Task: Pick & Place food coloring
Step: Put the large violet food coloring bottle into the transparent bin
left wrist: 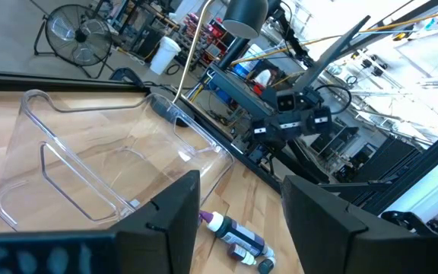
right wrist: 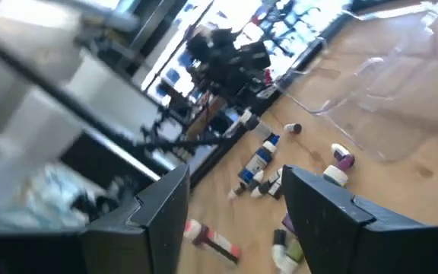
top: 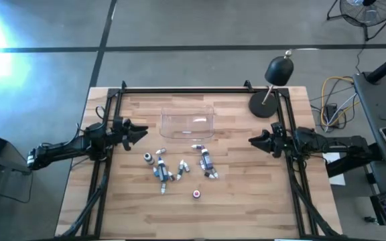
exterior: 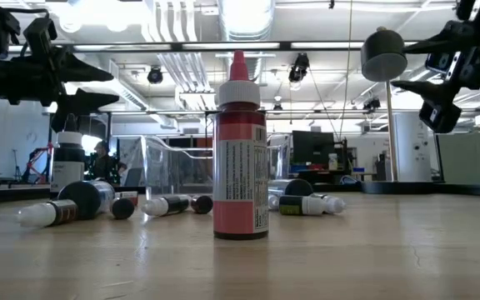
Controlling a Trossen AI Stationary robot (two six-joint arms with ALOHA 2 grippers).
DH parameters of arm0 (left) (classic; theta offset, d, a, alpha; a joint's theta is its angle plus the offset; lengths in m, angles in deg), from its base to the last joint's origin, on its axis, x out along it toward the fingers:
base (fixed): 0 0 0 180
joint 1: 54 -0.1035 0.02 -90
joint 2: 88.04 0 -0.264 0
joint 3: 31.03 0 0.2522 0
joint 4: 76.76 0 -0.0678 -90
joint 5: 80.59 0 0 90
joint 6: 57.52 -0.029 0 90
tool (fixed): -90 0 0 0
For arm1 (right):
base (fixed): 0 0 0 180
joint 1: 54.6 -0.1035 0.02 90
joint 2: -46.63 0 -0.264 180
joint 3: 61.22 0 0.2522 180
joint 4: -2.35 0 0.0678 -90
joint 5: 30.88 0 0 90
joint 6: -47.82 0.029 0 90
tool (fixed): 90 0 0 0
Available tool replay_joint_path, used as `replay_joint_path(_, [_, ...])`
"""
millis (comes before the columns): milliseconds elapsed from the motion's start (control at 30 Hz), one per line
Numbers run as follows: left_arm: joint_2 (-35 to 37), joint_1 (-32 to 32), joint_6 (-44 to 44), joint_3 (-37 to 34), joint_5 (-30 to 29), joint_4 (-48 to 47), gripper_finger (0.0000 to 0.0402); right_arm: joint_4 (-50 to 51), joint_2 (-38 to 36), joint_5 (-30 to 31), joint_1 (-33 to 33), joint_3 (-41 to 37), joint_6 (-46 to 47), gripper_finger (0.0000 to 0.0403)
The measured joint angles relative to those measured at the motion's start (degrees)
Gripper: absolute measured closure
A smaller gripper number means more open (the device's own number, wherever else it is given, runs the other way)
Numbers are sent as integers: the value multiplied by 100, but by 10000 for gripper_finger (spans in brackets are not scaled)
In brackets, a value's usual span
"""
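Tray (top: pixel 187 124): clear, nothing inside it, near the table's (top: pixel 246 207) far edge.
Food coloring (top: pixel 179 171): bottles scattered mid-table, outside the tray.
My left gripper (top: pixel 143 132): open, holding nothing, left edge.
My right gripper (top: pixel 252 140): open, holding nothing, right edge.

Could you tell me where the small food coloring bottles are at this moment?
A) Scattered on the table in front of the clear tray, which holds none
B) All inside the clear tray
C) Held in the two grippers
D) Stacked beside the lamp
A: the overhead view shows the food coloring bottles lying loose on the wooden table, while the clear tray beyond them holds nothing.
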Motion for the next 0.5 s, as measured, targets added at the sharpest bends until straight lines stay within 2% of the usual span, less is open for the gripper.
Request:
replay_joint_path(167, [0, -2, 0, 1, 0, 0, 241, -76, 60, 764, 4, 0, -23, 200])
replay_joint_path(333, [0, 0, 0, 0, -2, 0, 241, -98, 127, 1177, 0, 0, 872, 200])
replay_joint_path(500, [0, 0, 0, 2, 0, 0, 241, -638, 930, 1373, -3, -2, 1133, 200])
